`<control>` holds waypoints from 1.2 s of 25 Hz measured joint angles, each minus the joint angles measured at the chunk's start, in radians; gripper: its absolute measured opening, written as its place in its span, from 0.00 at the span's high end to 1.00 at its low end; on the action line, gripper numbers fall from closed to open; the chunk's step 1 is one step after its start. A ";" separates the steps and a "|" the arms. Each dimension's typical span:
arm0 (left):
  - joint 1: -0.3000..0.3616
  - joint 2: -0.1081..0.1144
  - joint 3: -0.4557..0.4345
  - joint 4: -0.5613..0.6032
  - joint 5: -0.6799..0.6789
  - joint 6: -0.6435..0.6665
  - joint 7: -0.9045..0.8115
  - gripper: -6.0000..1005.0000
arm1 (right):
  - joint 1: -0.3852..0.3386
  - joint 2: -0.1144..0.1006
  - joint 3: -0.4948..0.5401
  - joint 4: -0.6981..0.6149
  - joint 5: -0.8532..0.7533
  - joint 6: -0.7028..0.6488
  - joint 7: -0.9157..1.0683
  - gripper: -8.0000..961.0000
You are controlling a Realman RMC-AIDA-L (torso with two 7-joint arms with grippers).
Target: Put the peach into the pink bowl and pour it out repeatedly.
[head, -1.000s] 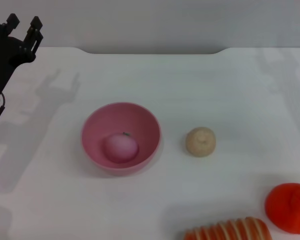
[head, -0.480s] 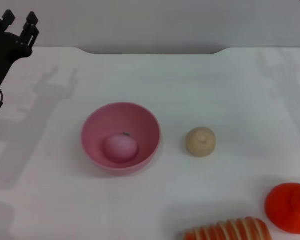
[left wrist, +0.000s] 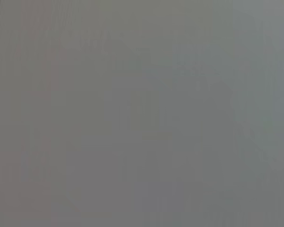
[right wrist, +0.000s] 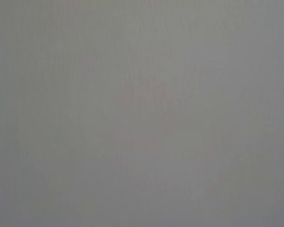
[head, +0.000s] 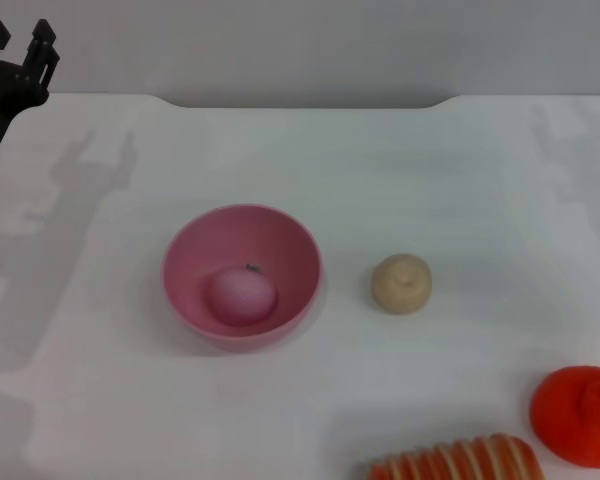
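The white, matte table point(head: 310, 150) is filling nearly the whole head view; its far edge is running across at 12 o'clock, with a shallow recessed cut-out in the middle, and a plain grey wall is standing behind it. Soft shadows of the arms are lying on the table at 10 o'clock and 2 o'clock.

The round, glossy pink plastic bowl point(head: 280, 245) is sitting upright slightly toward 9 o'clock of the table's centre. The small round pink toy peach point(head: 241, 296) is resting inside it, on the bottom, against the near wall.

The beige, round bun-like lump point(head: 401, 283) is lying near the bowl at its 3 o'clock, not touching it. The bright orange tangerine point(head: 578, 415) is sitting at 4 o'clock by the view's edge, and the striped orange-and-cream loaf-shaped toy point(head: 458, 461) is lying just beside it at 5 o'clock.

The left hand point(head: 20, 38) is hanging raised at 10 o'clock, well apart from the bowl, fingers spread and holding nothing. The right hand is out of sight. Both wrist views are showing only uniform grey.
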 joint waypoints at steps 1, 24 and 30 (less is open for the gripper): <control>-0.001 0.000 0.000 0.000 0.000 0.008 0.001 0.45 | -0.006 -0.001 0.001 -0.003 0.000 0.000 -0.002 0.35; 0.004 0.002 0.007 0.001 0.000 0.009 -0.005 0.45 | -0.040 -0.012 0.037 -0.020 0.000 0.026 -0.035 0.35; 0.020 0.002 0.060 -0.004 0.009 0.002 -0.006 0.45 | -0.043 -0.016 0.029 -0.019 0.000 0.031 -0.035 0.35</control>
